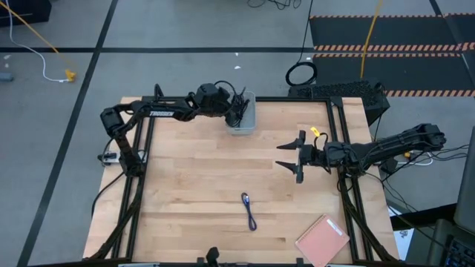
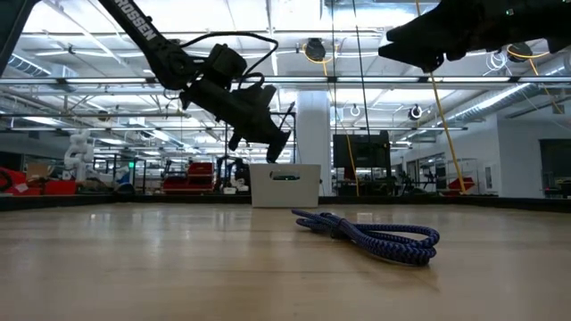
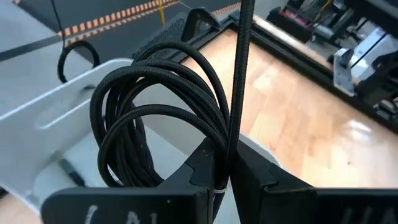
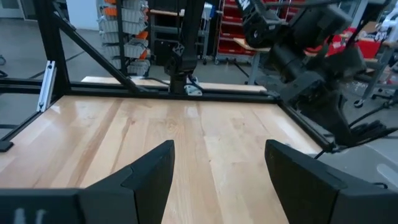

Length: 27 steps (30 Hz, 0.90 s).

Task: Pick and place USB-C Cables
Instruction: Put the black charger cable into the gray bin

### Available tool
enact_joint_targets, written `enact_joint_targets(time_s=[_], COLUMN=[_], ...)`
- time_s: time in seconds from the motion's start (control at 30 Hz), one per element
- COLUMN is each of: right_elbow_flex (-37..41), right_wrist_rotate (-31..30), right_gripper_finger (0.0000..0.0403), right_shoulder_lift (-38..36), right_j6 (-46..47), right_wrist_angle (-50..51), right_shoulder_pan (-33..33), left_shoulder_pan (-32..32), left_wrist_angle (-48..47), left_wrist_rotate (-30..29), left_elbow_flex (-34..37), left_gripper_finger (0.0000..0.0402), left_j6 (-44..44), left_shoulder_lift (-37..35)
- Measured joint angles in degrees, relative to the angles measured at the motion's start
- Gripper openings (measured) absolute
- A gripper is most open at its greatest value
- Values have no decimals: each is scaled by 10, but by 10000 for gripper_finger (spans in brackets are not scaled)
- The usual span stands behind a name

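Blue cable (image 2: 375, 239) lies on the table (image 1: 185, 215); my left gripper (image 1: 239, 111) clamps a black cable (image 3: 161, 112) over the bin (image 1: 247, 122), right gripper (image 1: 291, 157) spread apart.

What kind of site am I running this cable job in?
Most likely an industrial robotics lab or workshop: a wooden table framed with black rails, hazard-striped floor matting, and red parts racks in a large open hall.

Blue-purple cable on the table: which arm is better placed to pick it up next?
Likely the right. The right gripper hovers open and empty, nearer the blue-purple cable. The left gripper is over the grey bin, shut on a black cable.
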State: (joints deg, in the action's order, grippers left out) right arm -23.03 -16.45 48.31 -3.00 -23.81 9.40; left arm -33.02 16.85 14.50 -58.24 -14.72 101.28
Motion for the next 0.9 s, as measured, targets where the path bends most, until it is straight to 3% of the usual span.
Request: enact_joint_targets(time_s=[0.17, 0.6, 0.9], right_elbow_flex=[0, 0, 0], right_wrist_rotate=[0, 0, 0], right_gripper_finger=[242, 242, 242], right_shoulder_lift=[0, 0, 0], right_j6=[-13, -37, -44], right_wrist_angle=[-19, -39, -38], right_shoulder_pan=[0, -13, -16], left_shoulder_pan=[9, 9, 31], left_wrist_angle=[-45, -54, -2], left_wrist_rotate=[-43, -71, -71], left_elbow_flex=[0, 0, -5], left_gripper_finger=[63, 125, 144], left_j6=[8, 5, 34], left_shoulder_lift=[0, 0, 0])
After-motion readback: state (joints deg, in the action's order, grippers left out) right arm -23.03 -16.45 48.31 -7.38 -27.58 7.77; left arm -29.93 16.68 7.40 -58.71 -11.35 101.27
